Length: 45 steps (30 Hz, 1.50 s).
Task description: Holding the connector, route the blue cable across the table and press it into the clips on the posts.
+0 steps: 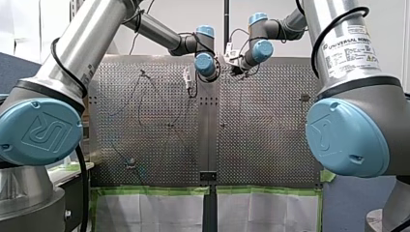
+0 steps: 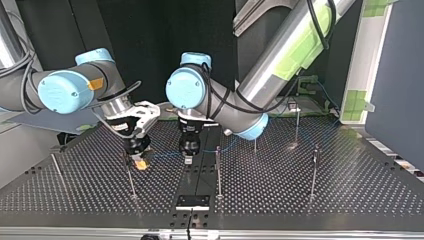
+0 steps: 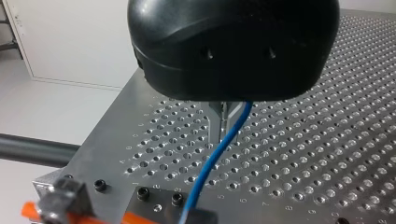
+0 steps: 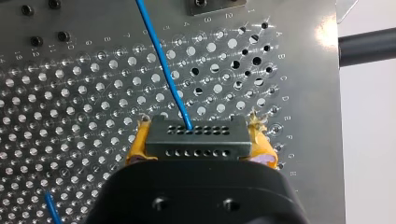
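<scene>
While my right pincer stands clamped on the connector, its yellow pads press the grey block from both sides. The block's face, with two rows of small holes, is turned toward the wrist camera. Out of the row farther from the pincer's body comes the cable, thin and blue, running straight off over the perforated counter. A second short piece of blue shows beside the pincer's black body, low over the holes.

In the top view this pincer hangs tilted just over the counter, left of the middle, with a thin post just beside it.

My left pincer is black, and its metal fingers are drawn together on the cable, which passes through at their tips. From there the cable bends away under the pincer over the counter.

In the top view my left pincer points straight down over the dark strip at the counter's middle. It is near my right pincer but apart from it, and the cable spans the gap between them. Past my left pincer the blue line goes on toward the view's right, behind a second post. Beyond that it is too faint to follow. More posts stand farther right, well apart. Whether the cable sits in any clip I cannot tell.
</scene>
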Tool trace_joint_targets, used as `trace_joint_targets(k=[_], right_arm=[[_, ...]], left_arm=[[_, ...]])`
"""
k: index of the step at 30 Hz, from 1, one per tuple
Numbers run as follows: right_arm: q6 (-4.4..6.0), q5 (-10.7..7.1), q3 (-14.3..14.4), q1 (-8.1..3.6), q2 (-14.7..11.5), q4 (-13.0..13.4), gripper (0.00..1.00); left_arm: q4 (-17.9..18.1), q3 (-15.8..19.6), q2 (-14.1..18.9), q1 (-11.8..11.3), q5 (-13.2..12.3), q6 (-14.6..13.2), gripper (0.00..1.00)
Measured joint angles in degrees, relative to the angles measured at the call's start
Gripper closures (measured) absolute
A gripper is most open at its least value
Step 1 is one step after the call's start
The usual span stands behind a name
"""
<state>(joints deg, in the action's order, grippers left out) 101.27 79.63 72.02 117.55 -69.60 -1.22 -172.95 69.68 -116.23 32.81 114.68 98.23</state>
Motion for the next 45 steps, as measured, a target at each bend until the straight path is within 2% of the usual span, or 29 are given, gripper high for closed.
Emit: trace_joint_targets(k=[4,11,18,29,37,45], right_arm=[[0.00,0.01,0.01,0.01,0.00,0.00,1.00],[0.00,0.19,0.36,0.09,0.09,0.01,1.00],[-0.04,0.41,2.00,0.10,0.42,0.22,1.00],[-0.43,0.64,5.98,0.71,0.84,0.50,1.00],[-0.85,0.76,7.66,0.64,1.40,0.95,1.00],[-0.86,0.96,11.02,0.30,1.94,3.51,1.00]], left_arm=[[-0.14,0.00,0.00,0.13,0.67,-0.07,1.00],[-0.83,1.49,0.07,0.62,3.79,-0.05,1.00],[-0.12,3.47,0.08,1.02,4.49,0.00,1.00],[4.84,8.52,0.09,2.51,4.55,0.56,1.00],[8.84,12.52,0.04,2.10,4.23,1.31,1.00],[13.21,16.87,0.02,2.50,4.06,1.37,1.00]])
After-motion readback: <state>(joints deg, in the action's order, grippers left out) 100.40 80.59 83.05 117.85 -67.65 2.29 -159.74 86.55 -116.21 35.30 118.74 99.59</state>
